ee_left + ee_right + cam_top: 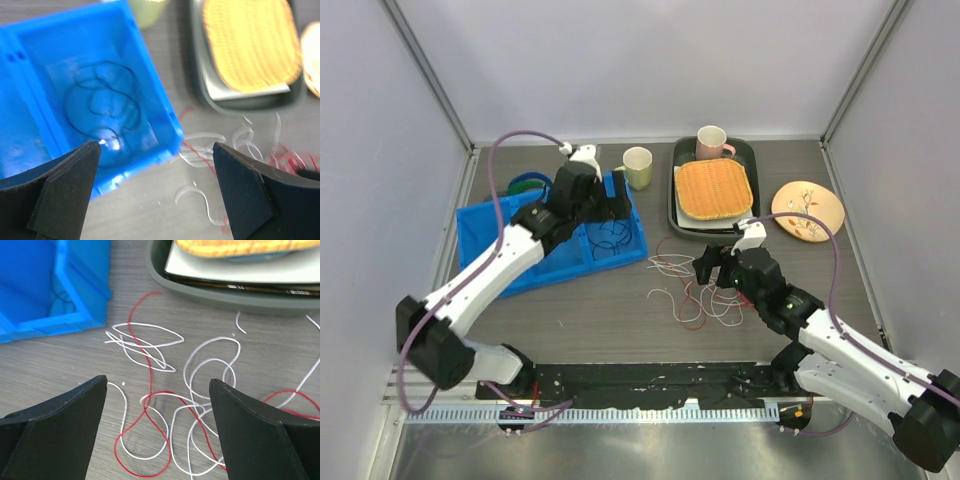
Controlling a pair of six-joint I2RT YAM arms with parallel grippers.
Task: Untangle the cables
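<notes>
We see the left gripper [156, 147] hanging over the blue plastic compartment bin [480, 235], fingers spread wide with nothing between them. 1 thin dark blue cable [102, 100] lies looped on the floor of the bin's right-end compartment, under that gripper. The right gripper [157, 382] hovers to the right of the bin over the grey wood-grain table [590, 310], fingers also spread, pinching nothing. Thin white cables [150, 327] and a thin red cable [151, 370] lie tangled on the table just right of the bin's near corner, crossing in several loops. A dark grey tray [672, 200] holding a woven yellow mat [713, 188] sits right of the bin, beyond the tangle.
</notes>
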